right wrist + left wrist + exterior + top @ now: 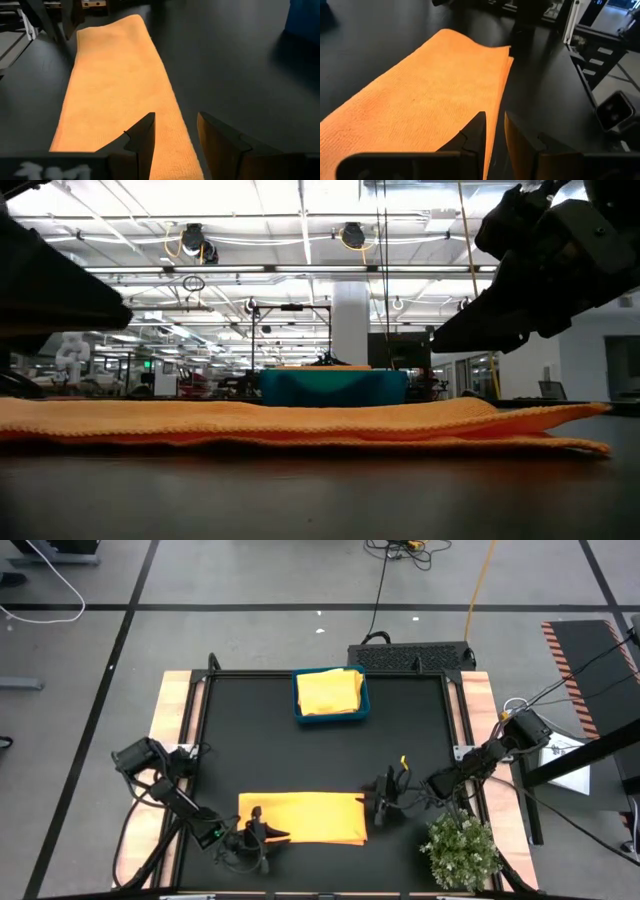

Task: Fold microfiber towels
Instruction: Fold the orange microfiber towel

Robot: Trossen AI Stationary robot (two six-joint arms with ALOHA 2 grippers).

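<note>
An orange microfiber towel [302, 818] lies folded in two as a long strip on the black mat, near the front edge; the low view shows its two layers [300, 425] flat on the mat. My left gripper [495, 125] hovers at the strip's near left corner [262, 830], narrowly open, its fingers on either side of the towel's near long edge. My right gripper [176, 122] stands open at the strip's right end [375, 806], over the far long edge. A yellow towel [330, 692] lies folded in the teal tray [296, 706].
The teal tray [335, 387] sits at the mat's far middle. A small bushy green plant [462, 852] stands at the near right corner, close in front of my right arm. The mat between the tray and the orange towel is bare.
</note>
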